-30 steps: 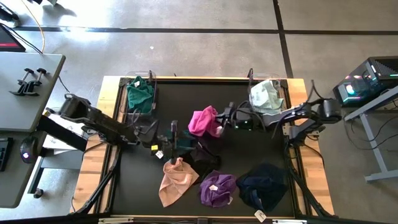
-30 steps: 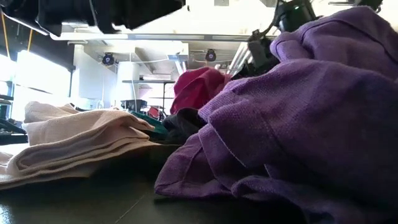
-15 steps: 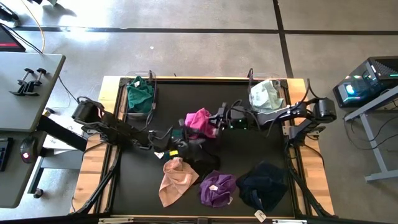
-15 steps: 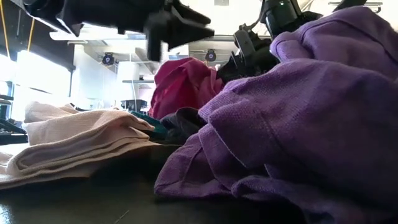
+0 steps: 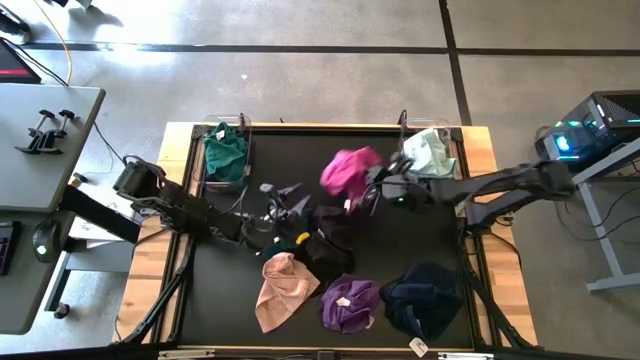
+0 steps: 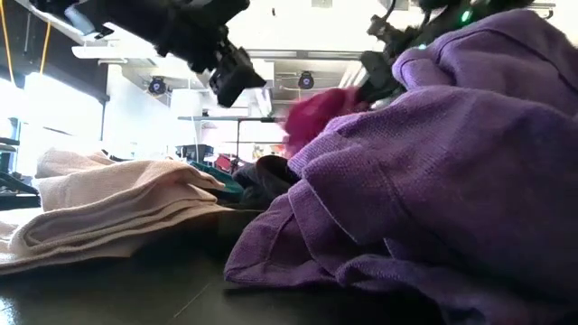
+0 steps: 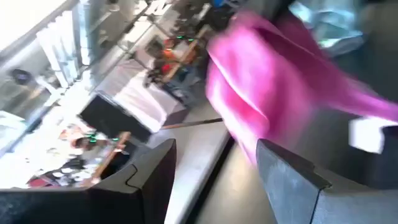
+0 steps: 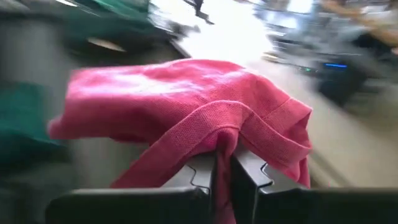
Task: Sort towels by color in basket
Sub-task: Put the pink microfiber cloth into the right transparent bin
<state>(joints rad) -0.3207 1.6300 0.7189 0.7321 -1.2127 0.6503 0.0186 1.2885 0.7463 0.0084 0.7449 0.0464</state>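
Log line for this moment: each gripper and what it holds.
right gripper: shut on magenta towel, lifted | left gripper: open, empty, mid-table

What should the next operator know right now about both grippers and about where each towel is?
Right gripper: shut on the soft magenta towel, held lifted above the dark mat near the pale mint cloth at the far right corner.
Left gripper: open, empty, hovering mid-table.
Dark green towel lies at the far left corner.
Unsorted on the mat: peach-pink towel, purple towel, navy towel, black cloth.
Left to do: place the magenta one, then sort the rest.
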